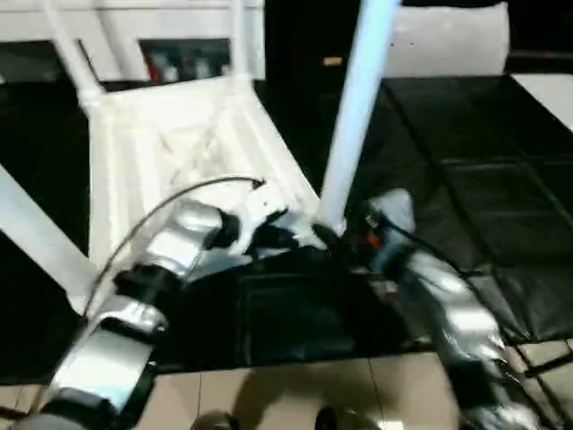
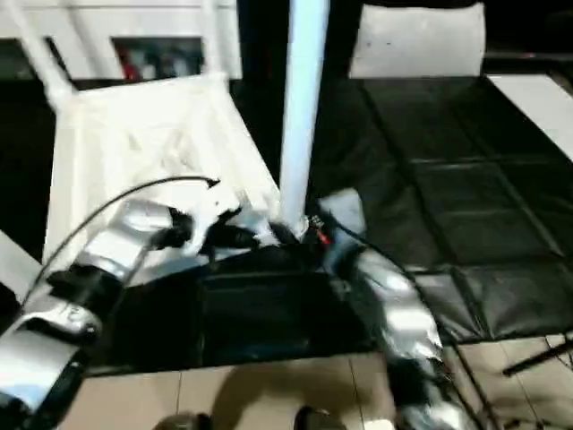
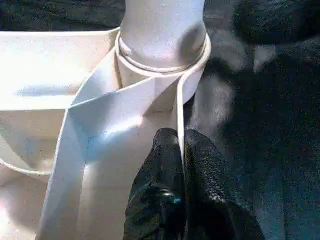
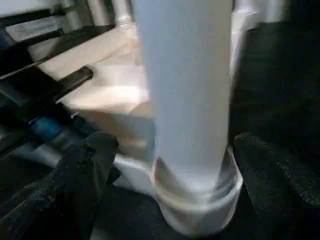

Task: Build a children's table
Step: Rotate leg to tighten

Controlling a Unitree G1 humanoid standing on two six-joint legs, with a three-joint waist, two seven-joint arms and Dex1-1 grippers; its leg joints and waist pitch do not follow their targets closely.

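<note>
1. Nearest the head camera are the two silver forearms, reaching forward over a black-covered table top point(image 1: 466, 179) with pale floor tiles point(image 1: 269, 394) below the near edge.
2. The left gripper point(image 3: 181, 150) has its two black fingers point(image 3: 162, 165) pinched shut on the thin white rim wall of the children's table point(image 1: 179, 152), just beside the near corner socket point(image 3: 165, 75).
3. The right gripper point(image 4: 165, 160) stands with its fingers point(image 4: 85, 170) spread wide on either side of the near leg point(image 1: 358, 98), not touching it in the right wrist view.
4. The children's table lies upside down on the black table cover, its ribbed, cross-braced underside facing up, white plastic throughout.
5. The near leg, round, white and tapered, stands upright in the round corner socket point(image 4: 200, 200); a raised ring marks where the leg meets the socket collar.
6. Two more legs point(image 1: 67, 49) rise from the far corners, and another white leg point(image 1: 36, 233) slants across the left edge of the head view, cut off by it.
7. The tops of the upright legs run out of the picture.
8. Behind the table stands a white cabinet point(image 1: 161, 27) with something red behind its glass, too blurred to name.
9. A pale flat panel point(image 1: 448, 40) lies farther back on the right, its details hard to make out.
</note>
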